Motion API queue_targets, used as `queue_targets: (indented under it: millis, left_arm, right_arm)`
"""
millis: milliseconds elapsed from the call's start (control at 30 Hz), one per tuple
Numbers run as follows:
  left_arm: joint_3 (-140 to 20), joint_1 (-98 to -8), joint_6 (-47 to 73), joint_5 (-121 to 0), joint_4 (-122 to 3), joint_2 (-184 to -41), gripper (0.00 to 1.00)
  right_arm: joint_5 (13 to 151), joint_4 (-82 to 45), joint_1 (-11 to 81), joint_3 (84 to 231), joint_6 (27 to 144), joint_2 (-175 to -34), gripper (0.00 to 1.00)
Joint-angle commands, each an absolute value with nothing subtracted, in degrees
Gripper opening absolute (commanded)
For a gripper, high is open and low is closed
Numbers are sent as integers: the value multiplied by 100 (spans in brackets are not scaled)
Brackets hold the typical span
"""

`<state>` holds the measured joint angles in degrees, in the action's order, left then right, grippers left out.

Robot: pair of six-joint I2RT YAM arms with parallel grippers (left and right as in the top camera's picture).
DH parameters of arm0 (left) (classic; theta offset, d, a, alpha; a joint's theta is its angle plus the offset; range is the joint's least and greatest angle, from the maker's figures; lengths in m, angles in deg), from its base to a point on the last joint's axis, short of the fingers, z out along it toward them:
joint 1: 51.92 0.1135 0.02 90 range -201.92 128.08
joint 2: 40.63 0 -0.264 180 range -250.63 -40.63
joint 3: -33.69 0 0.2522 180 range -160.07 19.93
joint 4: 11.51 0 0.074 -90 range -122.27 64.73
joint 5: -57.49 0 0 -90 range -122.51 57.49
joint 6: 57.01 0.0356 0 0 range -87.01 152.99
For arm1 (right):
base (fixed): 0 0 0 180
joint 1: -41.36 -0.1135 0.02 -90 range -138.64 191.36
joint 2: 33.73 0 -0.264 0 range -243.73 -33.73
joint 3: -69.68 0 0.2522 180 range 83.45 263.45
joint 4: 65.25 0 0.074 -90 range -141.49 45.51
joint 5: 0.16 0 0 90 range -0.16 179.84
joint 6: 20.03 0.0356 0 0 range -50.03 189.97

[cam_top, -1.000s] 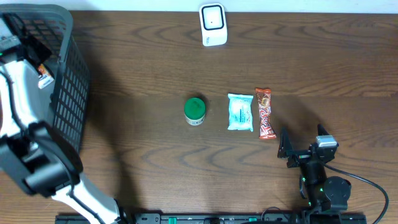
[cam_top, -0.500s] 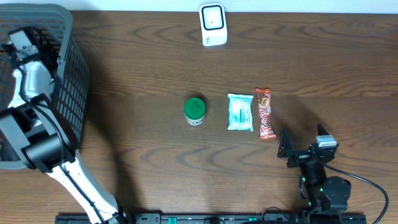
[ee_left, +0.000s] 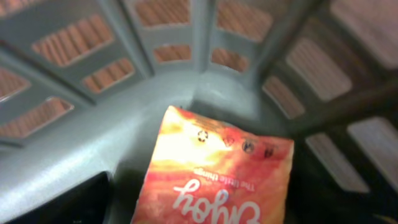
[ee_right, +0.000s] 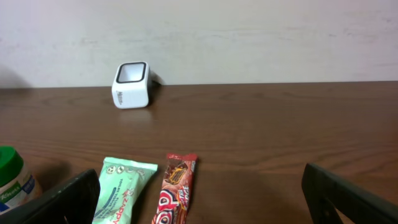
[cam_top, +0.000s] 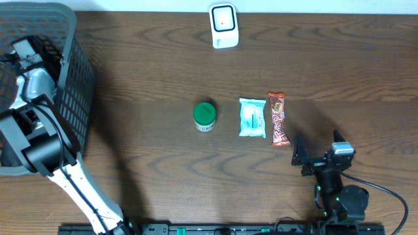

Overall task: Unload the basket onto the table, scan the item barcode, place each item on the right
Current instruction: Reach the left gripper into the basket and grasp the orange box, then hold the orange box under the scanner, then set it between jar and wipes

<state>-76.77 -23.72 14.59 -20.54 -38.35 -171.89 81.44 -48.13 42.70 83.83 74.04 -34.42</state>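
Observation:
My left gripper [cam_top: 31, 52] hangs inside the grey basket [cam_top: 75, 78] at the table's left end. Its jaws stand open. An orange snack packet [ee_left: 214, 171] lies on the basket floor between them, printed side up, and a gap shows beside the dark left finger [ee_left: 59, 202]. The white barcode scanner [cam_top: 223, 26] stands at the back middle, also in the right wrist view [ee_right: 131, 85]. My right gripper [cam_top: 318, 151] rests open near the front right, nothing between its fingers [ee_right: 351, 196].
On the table's middle lie a green-lidded jar [cam_top: 204, 116], a mint packet [cam_top: 252, 117] and a red candy bar [cam_top: 278, 119]. The basket's tall mesh walls [ee_left: 74, 43] close round the left gripper.
The left arm has swung further into the basket and lowered. The packet seen at its tip a second ago no longer shows from overhead. The right arm has not moved.

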Motion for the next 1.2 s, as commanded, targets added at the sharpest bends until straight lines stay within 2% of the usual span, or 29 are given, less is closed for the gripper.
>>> queue_targets:
  millis: [0, 33, 133, 433, 767, 933, 1067, 1167]
  left_arm:
    - [-7623, -2398, 1529, -2205, -3983, -17465, 70]
    - [-7621, -2398, 1534, -2201, -4040, -17465, 64]
    - [-7629, -2380, 1636, -2199, -4174, -17375, 55]
    - [-7629, -2265, 1639, -2199, -4895, -16070, 45]
    - [-7629, -2210, 1617, -2260, -5970, -13390, 44]
    - [-7629, -2300, 1579, -3355, -6532, -12241, 44]
    - [-7629, -2728, 922, -3499, -7185, -11600, 44]
    - [-7629, -3427, 449, -3508, -7854, -11327, 44]
  right_arm:
    - [8092, -4798, 4207, 8376, 7461, -3422, 99]
    - [8092, -4798, 4207, 8376, 7461, -3422, 99]
    - [8094, -4798, 4207, 8376, 7461, -3422, 99]
    - [8092, -4798, 4207, 8376, 7461, -3422, 99]
    - [8094, -4798, 4207, 8376, 7461, -3422, 99]
    - [8094, -4798, 4207, 8376, 7461, -3422, 99]
    - [8092, -4798, 4207, 8376, 7461, -3422, 99]
    - [8094, -4798, 4207, 8376, 7461, -3422, 99]
